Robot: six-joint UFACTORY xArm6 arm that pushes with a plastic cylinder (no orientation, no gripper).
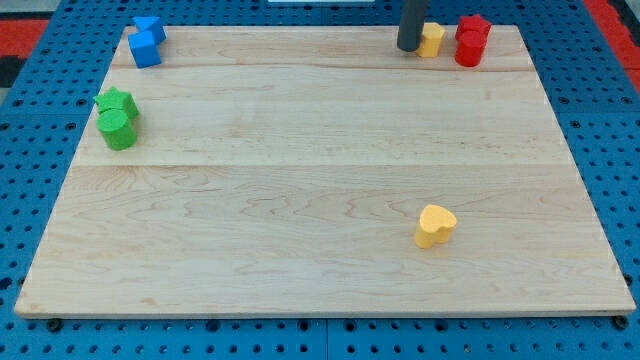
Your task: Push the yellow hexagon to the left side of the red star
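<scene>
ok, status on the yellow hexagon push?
My tip touching yellow hexagon from the view's left. Hexagon left of red star, small gap. Nothing between them.

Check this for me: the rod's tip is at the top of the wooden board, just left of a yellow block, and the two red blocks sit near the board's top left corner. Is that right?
Not quite. In the camera view, the two red blocks sit near the wooden board's top right corner, not the top left; the two blue blocks are at the top left. The rest holds: my tip is at the view's top, just left of the yellow block.
</scene>
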